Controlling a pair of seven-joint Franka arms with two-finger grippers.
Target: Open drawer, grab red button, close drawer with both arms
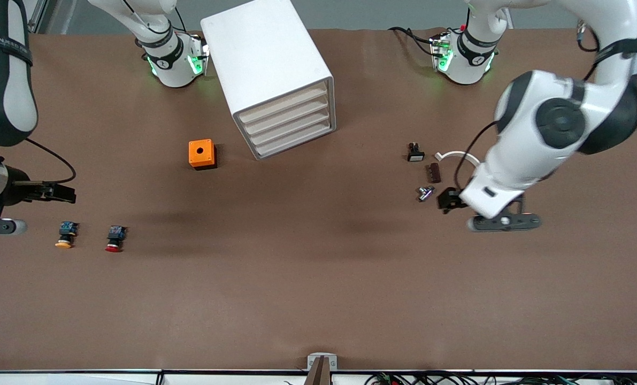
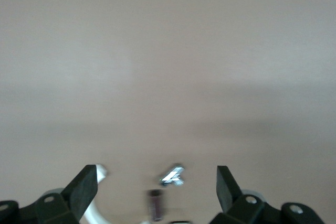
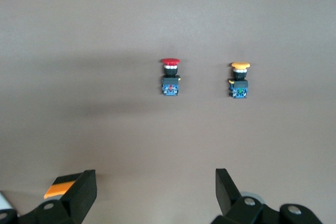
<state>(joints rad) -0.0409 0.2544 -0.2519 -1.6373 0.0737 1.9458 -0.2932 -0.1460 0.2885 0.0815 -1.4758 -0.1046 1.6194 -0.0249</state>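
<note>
The red-capped button [image 1: 114, 238] lies on the brown table near the right arm's end. It also shows in the right wrist view [image 3: 170, 77]. The white drawer cabinet [image 1: 275, 80] stands at the back middle with all its drawers [image 1: 289, 120] shut. My right gripper [image 1: 56, 192] hangs open and empty over the table, apart from the button; its open jaws show in the right wrist view [image 3: 156, 182]. My left gripper [image 1: 449, 199] is open and empty over small parts near the left arm's end; it also shows in the left wrist view [image 2: 156, 179].
A like button with a yellow-orange cap [image 1: 66, 235] lies beside the red one. An orange cube box [image 1: 202, 154] sits beside the cabinet. A metal piece [image 1: 425, 193], a brown piece [image 1: 434, 172], a white curved piece [image 1: 457, 155] and a small black part [image 1: 415, 153] lie by the left gripper.
</note>
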